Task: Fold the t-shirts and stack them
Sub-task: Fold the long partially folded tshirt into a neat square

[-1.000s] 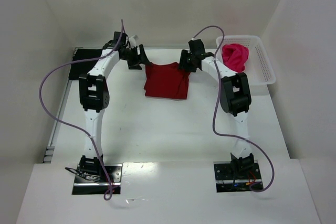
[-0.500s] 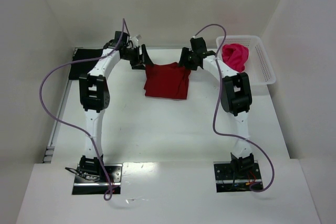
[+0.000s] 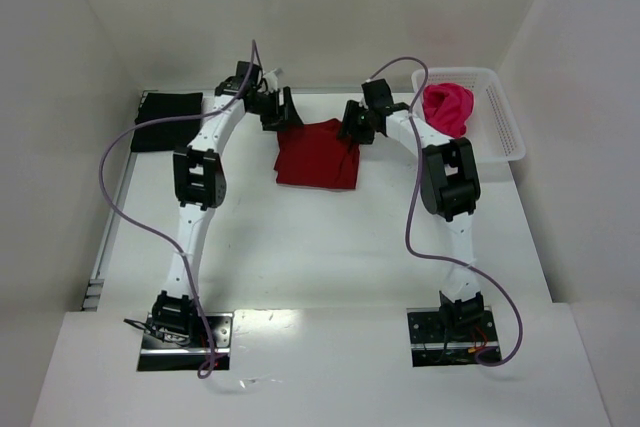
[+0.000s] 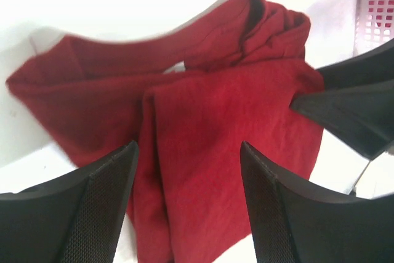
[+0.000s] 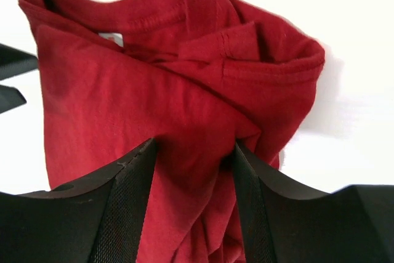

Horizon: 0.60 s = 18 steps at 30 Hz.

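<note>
Three t-shirts, one in hand. Crimson t-shirt [image 3: 316, 155]: roughly squared, partly folded, flat on the table [image 3: 330, 247] a short way left of the white basket [image 3: 508, 133]; its basket-side edge is rumpled, with a sleeve doubled over near the collar. Pink t-shirt [image 3: 447, 107]: unfolded, heaped inside the basket. Black t-shirt [image 3: 167, 121]: folded flat, well apart from the basket, at the opposite side of the table. Right gripper [image 5: 194, 146]: between the basket and the crimson shirt, at the shirt's far corner, fingers apart with cloth running up between them — whether it pinches that cloth or only straddles it I cannot tell. Left gripper [image 4: 188, 149]: at the shirt's far corner away from the basket, released, fingers spread above flat cloth. Step judged in hand: taking both far corners for the next fold. Handling note: each gripper should catch every layer at its corner, the bunched sleeve included; lift both together, keep the edge taut between them — then lay it over evenly, lest the rumple be folded in.
</note>
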Tool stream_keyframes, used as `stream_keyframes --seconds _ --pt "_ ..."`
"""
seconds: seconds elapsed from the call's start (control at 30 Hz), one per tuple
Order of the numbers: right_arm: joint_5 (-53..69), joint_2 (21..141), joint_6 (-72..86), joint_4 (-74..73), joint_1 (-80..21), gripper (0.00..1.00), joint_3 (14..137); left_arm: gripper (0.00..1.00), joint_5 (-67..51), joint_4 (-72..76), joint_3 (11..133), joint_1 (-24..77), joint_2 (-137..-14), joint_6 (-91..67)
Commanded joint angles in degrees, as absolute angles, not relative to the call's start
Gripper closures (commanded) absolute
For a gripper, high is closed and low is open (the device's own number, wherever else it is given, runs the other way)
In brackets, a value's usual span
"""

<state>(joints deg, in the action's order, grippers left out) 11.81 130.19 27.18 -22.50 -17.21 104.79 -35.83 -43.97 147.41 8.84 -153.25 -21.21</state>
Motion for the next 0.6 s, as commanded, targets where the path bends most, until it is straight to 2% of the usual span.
stream_keyframes --seconds 0.0,0.4,0.47,0.57 --pt "12.0 125.9 27.8 -20.6 -16.9 0.42 104.0 0.25 -36.5 -46.1 153.4 8.9 -155.9 -21.5" --pt "12.0 127.0 28.8 -20.0 -16.9 0.42 104.0 0.40 -38.3 -47.2 155.3 10.5 -157.9 -22.1" --pt "12.0 127.5 28.8 -20.0 -16.9 0.42 104.6 0.40 -38.3 -47.2 155.3 10.5 -158.5 -21.5" --pt "12.0 128.1 28.8 -20.0 -16.9 0.47 105.1 0.42 -39.1 -47.2 155.3 10.5 -159.0 -21.5"
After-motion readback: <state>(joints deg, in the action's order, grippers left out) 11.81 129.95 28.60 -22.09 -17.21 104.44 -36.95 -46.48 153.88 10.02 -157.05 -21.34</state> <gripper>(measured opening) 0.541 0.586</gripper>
